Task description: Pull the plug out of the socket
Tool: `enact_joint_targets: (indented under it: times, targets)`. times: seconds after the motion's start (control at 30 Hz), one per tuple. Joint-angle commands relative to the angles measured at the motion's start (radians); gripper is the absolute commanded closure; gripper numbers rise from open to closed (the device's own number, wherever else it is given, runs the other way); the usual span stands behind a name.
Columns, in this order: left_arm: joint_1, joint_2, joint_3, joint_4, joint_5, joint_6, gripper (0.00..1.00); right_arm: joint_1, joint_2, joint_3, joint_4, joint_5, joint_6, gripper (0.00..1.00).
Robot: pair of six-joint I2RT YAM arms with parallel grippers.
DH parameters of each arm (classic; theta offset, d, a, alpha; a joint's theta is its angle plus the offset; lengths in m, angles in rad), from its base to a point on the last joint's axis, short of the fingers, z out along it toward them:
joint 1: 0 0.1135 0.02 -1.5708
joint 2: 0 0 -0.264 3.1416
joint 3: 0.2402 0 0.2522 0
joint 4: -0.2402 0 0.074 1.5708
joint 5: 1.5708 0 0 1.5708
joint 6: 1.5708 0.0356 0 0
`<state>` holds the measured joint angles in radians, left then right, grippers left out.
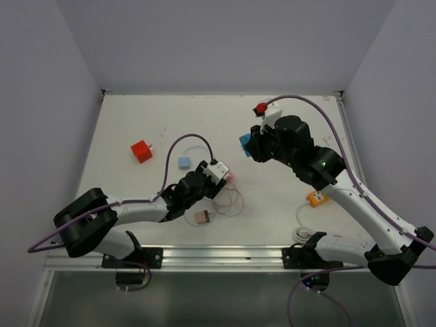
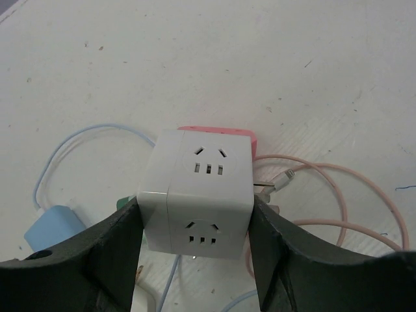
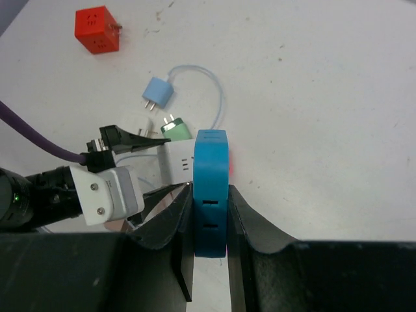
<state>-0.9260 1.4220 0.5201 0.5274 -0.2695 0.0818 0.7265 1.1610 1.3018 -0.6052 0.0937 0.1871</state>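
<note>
the left gripper point(image 2: 195, 220) clamps a white plastic cube socket point(image 2: 208, 175) at frame centre, while the right gripper point(image 3: 210, 195) pinches a flat blue plastic plug point(image 3: 211, 156).

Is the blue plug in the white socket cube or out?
Out: the right gripper holds the blue plug clear of the white socket cube in the left gripper.

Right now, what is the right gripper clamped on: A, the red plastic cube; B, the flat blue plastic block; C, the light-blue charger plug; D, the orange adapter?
B: the right gripper squeezes the flat blue plastic block from both sides in the right wrist view.
</note>
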Motion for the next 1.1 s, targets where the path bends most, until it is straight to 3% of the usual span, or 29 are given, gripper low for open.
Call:
enact_joint_targets:
  times: [0.0,0.13,0.3,0.43,0.5,0.6,0.7,0.93,1.07]
  targets:
    - [-0.007,-0.098,0.023,0.003,-0.048,-0.02,1.0,-0.001,-0.03,0.042,-0.011,0.087,-0.028,1.0]
    - [-0.007,-0.22,0.04,-0.003,-0.06,-0.043,1.0,-0.004,-0.044,0.013,0.015,0.188,0.004,1.0]
    - [-0.004,-0.297,0.05,-0.004,-0.115,-0.074,1.0,-0.048,-0.008,-0.074,0.076,0.175,0.067,1.0]
    - [0.027,-0.353,0.044,-0.036,-0.122,-0.158,1.0,-0.163,0.034,-0.186,0.235,-0.021,0.178,1.0]
    - [0.067,-0.371,0.041,-0.058,-0.109,-0.207,1.0,-0.229,0.058,-0.267,0.318,-0.191,0.225,1.0]
    - [0.137,-0.411,0.052,-0.119,-0.039,-0.289,1.0,-0.243,0.138,-0.32,0.452,-0.316,0.276,1.0]
    - [0.193,-0.457,0.054,-0.152,0.041,-0.339,1.0,-0.245,0.255,-0.334,0.583,-0.405,0.319,1.0]
    - [0.2,-0.503,0.032,-0.165,0.079,-0.338,1.0,-0.245,0.48,-0.32,0.777,-0.566,0.423,1.0]
    - [0.199,-0.526,0.006,-0.147,0.11,-0.336,1.0,-0.249,0.552,-0.318,0.779,-0.543,0.426,0.87]
